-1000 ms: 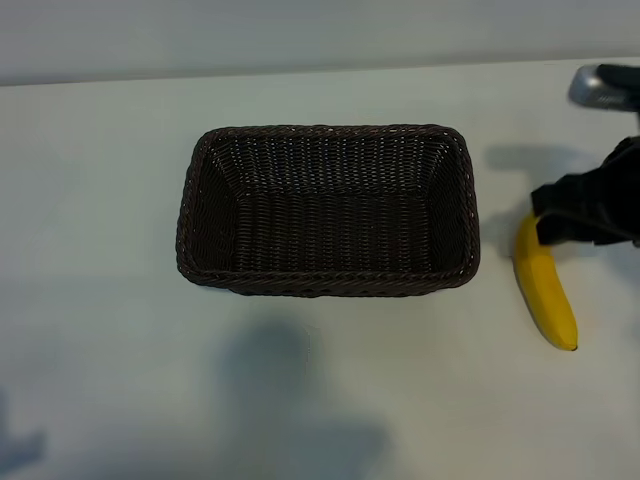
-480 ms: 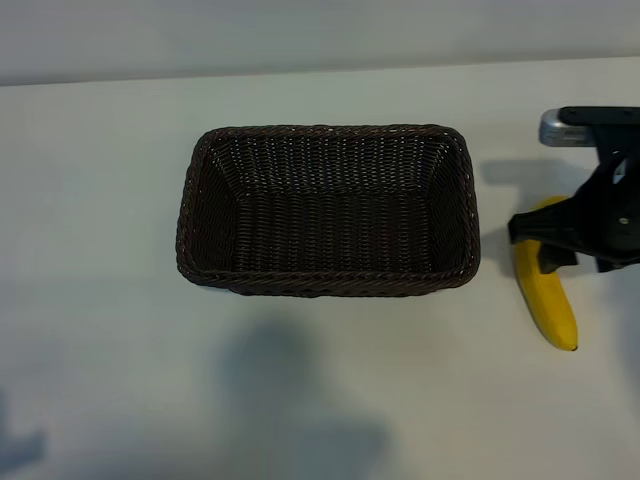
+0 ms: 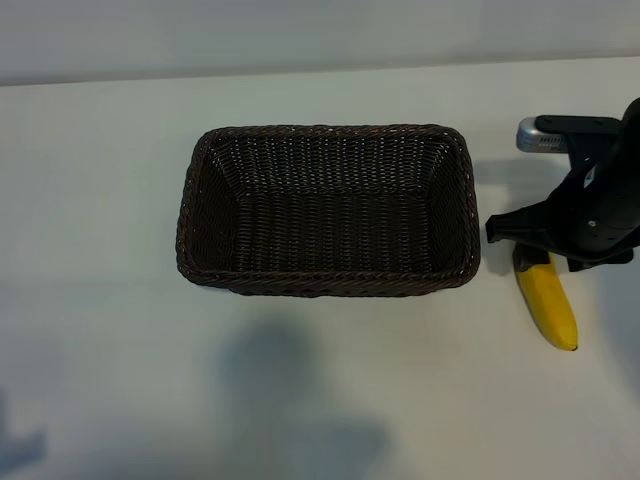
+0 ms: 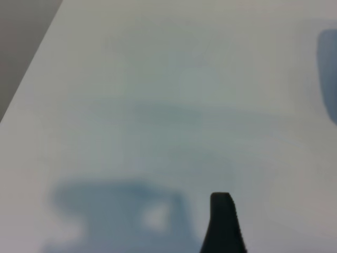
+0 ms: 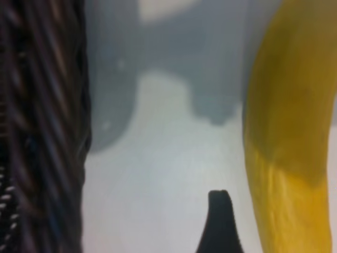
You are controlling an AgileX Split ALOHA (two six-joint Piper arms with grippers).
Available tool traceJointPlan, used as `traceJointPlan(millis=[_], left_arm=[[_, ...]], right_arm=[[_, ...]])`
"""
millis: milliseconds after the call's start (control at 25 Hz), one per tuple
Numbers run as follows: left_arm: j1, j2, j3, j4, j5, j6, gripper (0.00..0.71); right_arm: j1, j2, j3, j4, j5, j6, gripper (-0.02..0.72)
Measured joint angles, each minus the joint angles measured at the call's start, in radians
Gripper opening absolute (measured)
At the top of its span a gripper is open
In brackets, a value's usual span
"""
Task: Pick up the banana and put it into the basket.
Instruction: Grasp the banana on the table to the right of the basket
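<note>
Yellow against the white table (image 3: 330, 400), the banana (image 3: 552, 312) is seen lying flat just beside the right-hand short side of the basket (image 3: 460, 272), apart from it. The right gripper (image 3: 535, 250) is positioned directly over the banana's far end, hiding that end; its jaws are set wide apart and nothing is held. Contact with the fruit cannot be determined. The left gripper (image 4: 223, 224) is parked over bare table, open and empty.
</note>
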Motion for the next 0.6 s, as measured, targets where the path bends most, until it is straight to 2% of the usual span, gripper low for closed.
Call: traceJointPlan(millis=[280, 600], left_arm=[[0.000, 0.000, 0.000, 0.000, 0.000, 0.000, 0.548], [0.000, 0.000, 0.000, 0.000, 0.000, 0.000, 0.548]], right_arm=[[0.000, 0.101, 0.000, 0.000, -0.075, -0.003, 0.550], [0.000, 0.149, -0.010, 0.012, -0.083, -0.013, 0.531]])
